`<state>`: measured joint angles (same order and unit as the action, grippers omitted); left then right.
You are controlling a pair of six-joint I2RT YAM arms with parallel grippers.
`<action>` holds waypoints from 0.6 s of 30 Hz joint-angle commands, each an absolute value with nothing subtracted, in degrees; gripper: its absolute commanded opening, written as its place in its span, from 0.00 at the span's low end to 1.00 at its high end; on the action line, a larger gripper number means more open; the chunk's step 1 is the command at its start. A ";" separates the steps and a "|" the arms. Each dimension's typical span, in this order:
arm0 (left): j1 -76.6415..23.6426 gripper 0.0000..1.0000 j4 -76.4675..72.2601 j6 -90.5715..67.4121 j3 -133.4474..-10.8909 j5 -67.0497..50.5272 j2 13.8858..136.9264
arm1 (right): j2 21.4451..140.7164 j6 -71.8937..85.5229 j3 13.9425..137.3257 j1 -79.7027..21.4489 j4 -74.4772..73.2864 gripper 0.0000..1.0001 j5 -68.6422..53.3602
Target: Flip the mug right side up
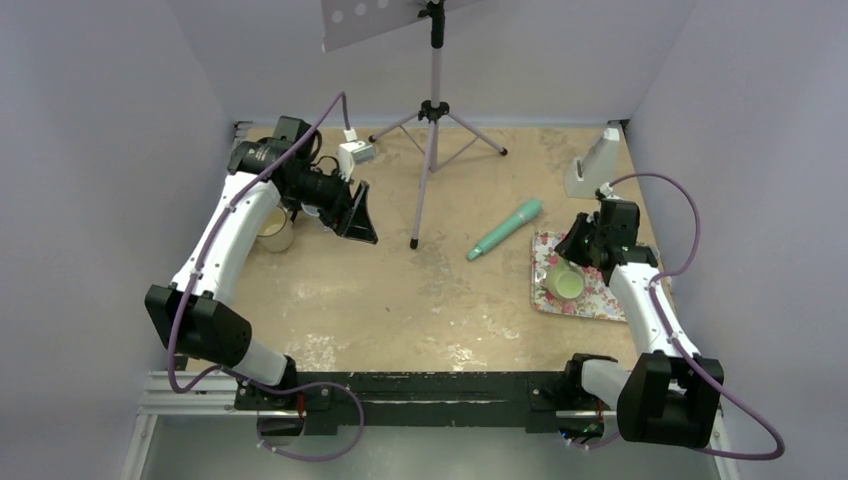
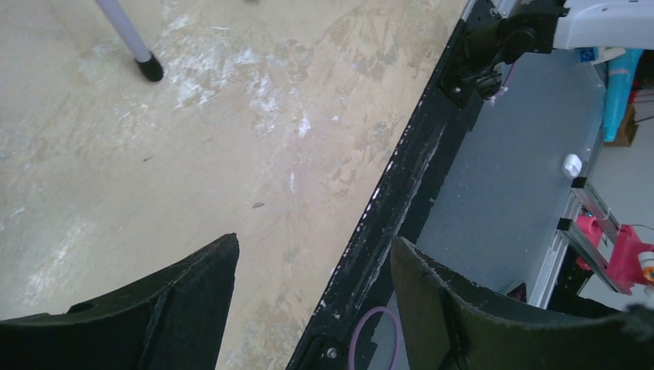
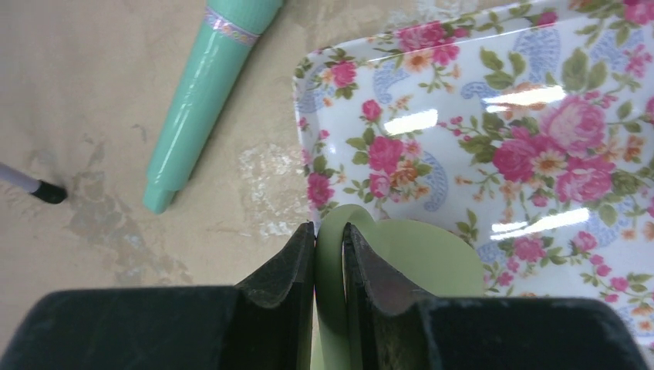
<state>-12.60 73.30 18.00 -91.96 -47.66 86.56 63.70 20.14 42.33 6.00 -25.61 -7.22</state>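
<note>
The mug (image 3: 420,254) is pale green, the tray (image 3: 432,85) white with pink roses, the tube (image 3: 207,85) mint green.

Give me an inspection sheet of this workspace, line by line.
Surface: worn beige table, scuffed white patches.
Job's things: green mug on floral tray; upright or inverted cannot be told.
Clutter: mint tube, cream cup, tripod stand, white block.
Grippers: left gripper open, empty; right gripper shut on a thin green part of the mug.
Cables: purple cables loop along both arms.
Surroundings: lilac walls.
</note>
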 commanded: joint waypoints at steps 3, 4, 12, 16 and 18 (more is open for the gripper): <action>-19.47 0.75 67.77 14.97 -89.27 -56.99 87.98 | 61.69 19.19 44.43 5.77 -18.01 0.00 -17.34; -20.18 0.75 66.32 13.93 -88.70 -57.80 88.26 | 61.42 19.31 44.47 5.74 -17.49 0.00 -17.32; -25.93 0.76 46.74 2.61 -84.42 -62.43 91.91 | 61.64 18.06 45.68 5.80 -16.75 0.00 -20.52; -30.95 0.78 33.52 -6.33 -86.47 -64.08 98.79 | 62.25 18.67 44.66 5.77 -15.91 0.00 -24.16; -33.99 0.78 32.30 -7.83 -91.53 -64.16 104.04 | 61.79 19.23 45.13 5.80 -15.90 0.00 -25.83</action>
<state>-28.91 45.28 0.34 -85.21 -60.36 96.49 63.57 18.83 42.33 6.00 -20.14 -19.86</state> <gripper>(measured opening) 0.779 0.188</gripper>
